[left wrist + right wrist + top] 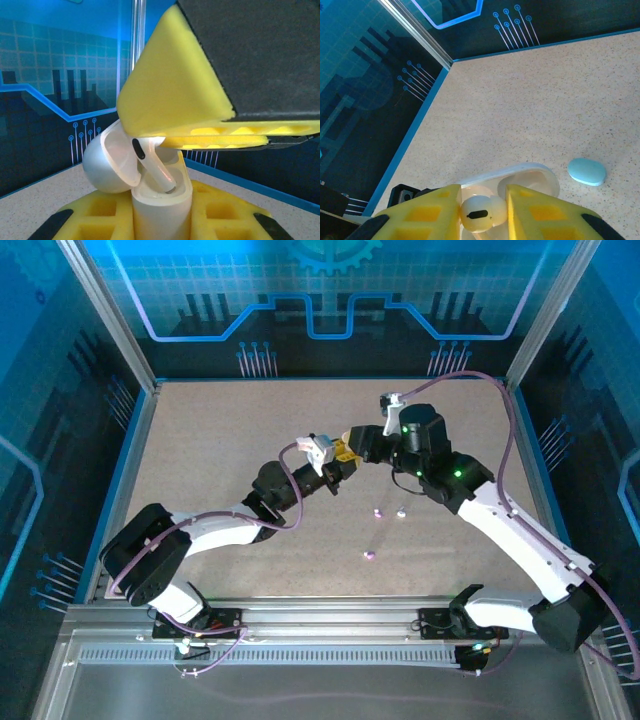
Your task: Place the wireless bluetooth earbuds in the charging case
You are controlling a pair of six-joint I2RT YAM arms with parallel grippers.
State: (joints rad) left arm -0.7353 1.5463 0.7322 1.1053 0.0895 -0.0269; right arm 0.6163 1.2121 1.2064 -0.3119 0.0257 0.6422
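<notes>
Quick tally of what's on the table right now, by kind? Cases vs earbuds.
Cases: 2 (open white case, closed light blue case)
Earbuds: 4 (white earbud at the open case, three loose earbuds)
Total: 6

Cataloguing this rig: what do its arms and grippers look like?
The left arm and right arm have white links with black joints; pale purple cables loop along them. The left gripper and right gripper have yellow fingers with square pockets and black trim.
</notes>
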